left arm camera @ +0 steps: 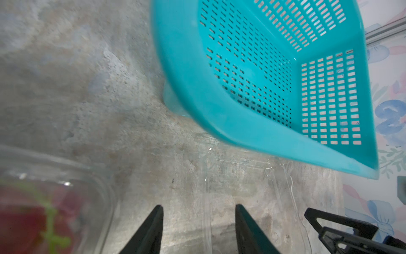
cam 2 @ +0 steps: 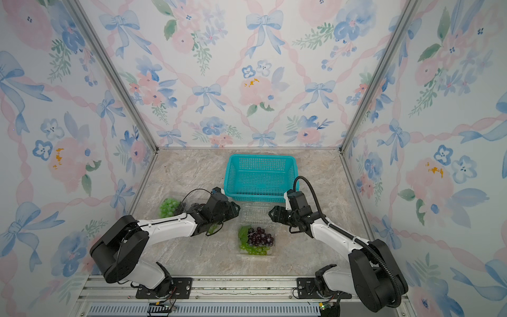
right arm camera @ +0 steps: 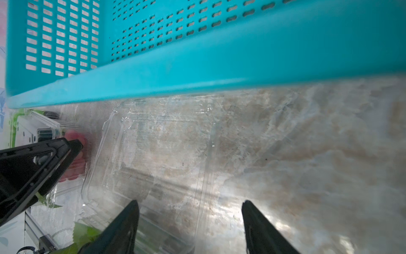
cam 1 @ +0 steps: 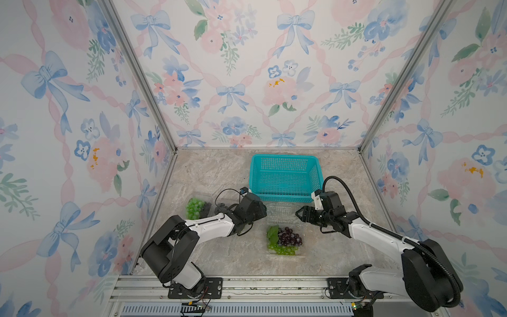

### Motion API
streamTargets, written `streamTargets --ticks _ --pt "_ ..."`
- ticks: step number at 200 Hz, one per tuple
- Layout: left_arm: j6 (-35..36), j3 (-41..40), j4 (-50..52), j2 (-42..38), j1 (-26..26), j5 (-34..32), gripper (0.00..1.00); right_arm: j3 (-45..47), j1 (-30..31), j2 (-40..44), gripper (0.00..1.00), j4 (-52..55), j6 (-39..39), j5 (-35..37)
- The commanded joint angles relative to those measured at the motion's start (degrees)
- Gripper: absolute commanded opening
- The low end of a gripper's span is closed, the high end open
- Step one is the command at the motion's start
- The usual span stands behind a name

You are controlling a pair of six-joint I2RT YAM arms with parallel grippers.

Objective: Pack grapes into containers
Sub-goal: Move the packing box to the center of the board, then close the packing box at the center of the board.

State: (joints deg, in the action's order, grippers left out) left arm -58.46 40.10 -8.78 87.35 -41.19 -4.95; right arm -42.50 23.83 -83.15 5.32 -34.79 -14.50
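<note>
A clear container (cam 1: 301,254) at centre front holds green grapes (cam 1: 282,249) and purple grapes (cam 1: 290,238) with a leaf. Its open lid (cam 1: 281,212) lies flat toward the basket and shows in the right wrist view as the lid (right arm camera: 158,151). A second container (cam 1: 200,198) at the left holds green grapes (cam 1: 194,207) and dark ones; red grapes (left arm camera: 24,220) show blurred through its wall. My left gripper (cam 1: 264,212) (left arm camera: 198,211) is open over the lid's left edge. My right gripper (cam 1: 297,213) (right arm camera: 190,206) is open over its right edge. Neither holds anything.
A teal perforated basket (cam 1: 285,160) (cam 2: 260,158) stands empty just behind the lid, its near rim (right arm camera: 219,72) close above both grippers. Patterned walls close in the marble table on three sides. The two grippers face each other across the lid.
</note>
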Motion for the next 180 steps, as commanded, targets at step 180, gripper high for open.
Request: streamTargets --ticks 180 --pt "4.9 7.0 1.0 7.9 -3.5 8.2 0.64 -0.7 0.2 -10.0 0.74 -12.2 -2.7 -9.5"
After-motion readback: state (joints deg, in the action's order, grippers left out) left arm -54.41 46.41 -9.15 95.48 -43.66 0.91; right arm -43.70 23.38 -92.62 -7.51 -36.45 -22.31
